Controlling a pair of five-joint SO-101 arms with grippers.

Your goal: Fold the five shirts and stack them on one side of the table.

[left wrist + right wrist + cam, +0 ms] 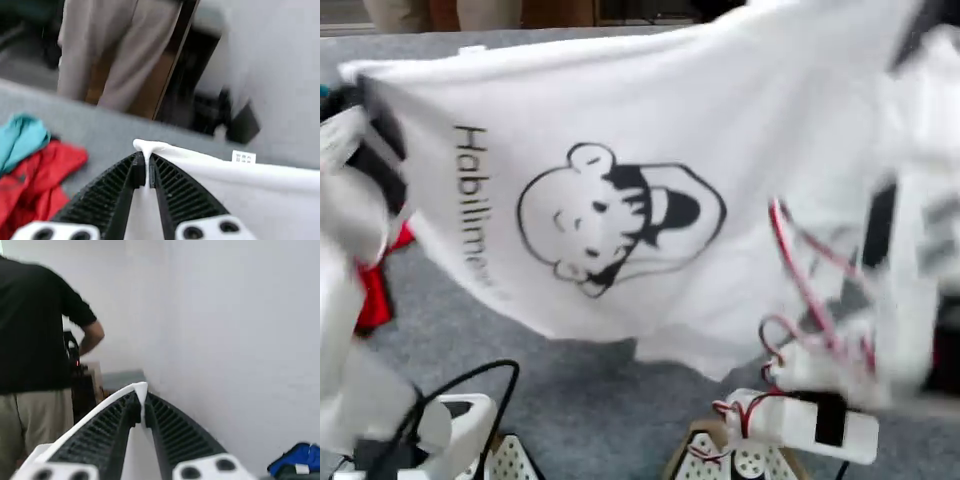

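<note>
- We see the left arm (pixel 345 210) raised at the left side of the high view, its upper part lifted well off the table (pixel 590 400).
- The left gripper (pixel 146 170) points out over the far side of the table, towards the room beyond. Its jaws are closed together on a corner of the white shirt (pixel 240 190), with a small nub of cloth poking out past the fingertips.
- The right arm (pixel 905 300) is raised at the right side of the high view, with red wires (pixel 800 280) looping along it.
- The right gripper (pixel 141 412) points up and out towards a pale wall. Its jaws are clamped on a thin fold of the same white cloth, which shows as a strip between the ribbed pads (pixel 170 425).
- Between the two grippers, the white shirt (pixel 650 120) hangs spread in the air above the grey table. Its printed side with a black line drawing faces the high camera, and its lower edge hangs loose, nearer the arm bases.
- A red shirt (pixel 35 180) lies crumpled on the table below the left gripper, with a teal shirt (pixel 22 137) touching its far side.
- In the right wrist view we see a blue shirt (pixel 297 460) bunched low near the wall.
</note>
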